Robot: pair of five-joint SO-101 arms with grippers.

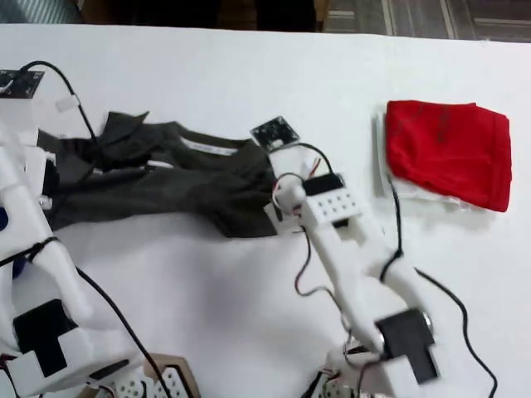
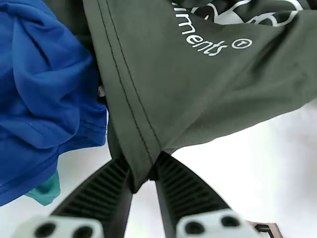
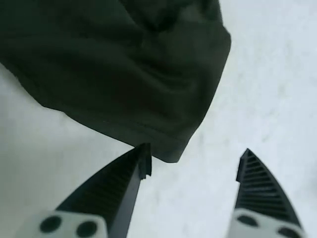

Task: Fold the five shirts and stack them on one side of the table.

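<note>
"What's nearest?"

"The left gripper (image 2: 143, 173). Its jaws are pressed together on the stitched hem of the dark green shirt (image 2: 198, 89), pinching a fold of it."

"And the right one?"

"The right gripper (image 3: 195, 163) hangs over the bare table (image 1: 249, 75) with its jaws spread. One tip is just beside the shirt's pointed corner, and it holds nothing."

"Where does that shirt lie?"

"It lies crumpled across the table's left half, between the two arms. A bunched blue shirt (image 2: 44, 89) lies beside the left gripper, with a scrap of teal cloth (image 2: 47, 191) under it."

"Farther off?"

"On the right side, well apart, a folded red shirt (image 1: 448, 149) tops folded white cloth (image 1: 431, 197)."
</note>
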